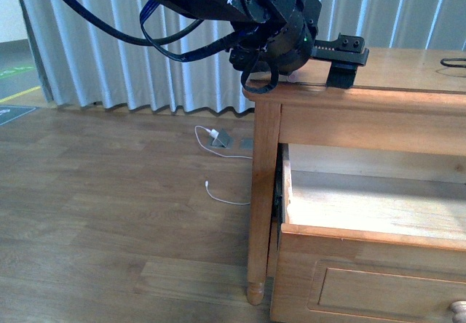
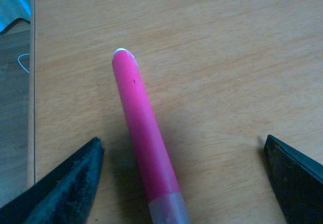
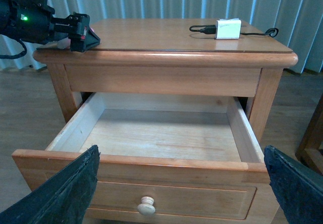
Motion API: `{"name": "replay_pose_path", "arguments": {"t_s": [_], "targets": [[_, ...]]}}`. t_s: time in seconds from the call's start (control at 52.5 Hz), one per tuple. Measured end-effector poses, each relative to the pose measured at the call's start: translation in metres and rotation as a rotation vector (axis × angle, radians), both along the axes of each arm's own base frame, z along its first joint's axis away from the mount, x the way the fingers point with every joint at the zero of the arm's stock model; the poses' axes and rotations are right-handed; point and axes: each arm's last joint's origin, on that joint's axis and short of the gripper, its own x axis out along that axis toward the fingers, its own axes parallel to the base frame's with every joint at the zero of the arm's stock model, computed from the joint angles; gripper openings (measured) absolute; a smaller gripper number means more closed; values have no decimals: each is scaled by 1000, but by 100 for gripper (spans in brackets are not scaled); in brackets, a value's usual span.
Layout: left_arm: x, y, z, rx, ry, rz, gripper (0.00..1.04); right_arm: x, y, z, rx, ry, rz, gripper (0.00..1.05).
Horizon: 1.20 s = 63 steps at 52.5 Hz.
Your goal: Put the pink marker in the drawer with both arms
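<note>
Spreading across the lower left of the front view, a wood-plank floor (image 1: 102, 221) is seen below a pale pleated curtain (image 1: 102, 61). The right half of that view is taken up by a honey-coloured dresser (image 1: 263, 192), whose uppermost drawer (image 3: 75, 128) is pulled well out and shown bare inside, with its front panel nearest the right wrist camera. The left arm (image 1: 247, 3), black and hung with dark cables, is seen at the upper middle of the front view, reaching over the dresser's near corner; a small green light (image 3: 23, 17) is lit on it. The left gripper (image 2: 182, 146) is held low over the dresser top with its toothed fingers spread wide and nothing grasped. The right gripper (image 3: 180, 153) is likewise spread wide, held in front of the open drawer and touching nothing. A white charger block (image 3: 228, 29) with a black cable (image 3: 202, 29) lies on the far side of the dresser top; any print on it is too small to be read. The pink marker (image 2: 144, 123) lies flat on the dresser top between the left gripper's fingers, touched by neither, its paler cap end nearest the wrist. A round pale knob (image 3: 147, 205) is set in the drawer front.
</note>
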Motion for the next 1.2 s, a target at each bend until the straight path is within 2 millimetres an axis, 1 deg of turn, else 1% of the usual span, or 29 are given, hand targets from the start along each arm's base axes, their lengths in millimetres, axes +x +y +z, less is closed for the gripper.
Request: {"name": "replay_pose_path", "arguments": {"t_s": [0.095,0.133,0.324,0.419,0.457,0.59,0.743,0.857,1.047,1.123,1.199], "targets": [[-1,-1,0,7,5,-3,72,0,0,0,0,0,0,96],[-1,-1,0,12,3,-6,60,0,0,0,0,0,0,96],[-2,2,0,20,3,-2,33,0,0,0,0,0,0,96],[-2,6,0,20,0,1,18,0,0,0,0,0,0,96],[-2,7,0,19,-1,0,16,0,0,0,0,0,0,96],[-7,13,1,14,-8,4,15,0,0,0,0,0,0,96],[-23,23,3,7,-17,-47,15,0,0,0,0,0,0,96],[-44,33,7,5,-19,-123,15,0,0,0,0,0,0,96],[-84,50,18,17,-21,-277,15,0,0,0,0,0,0,96],[-96,53,18,31,-19,-327,15,0,0,0,0,0,0,96],[-103,50,7,58,8,-372,15,0,0,0,0,0,0,96]]}}
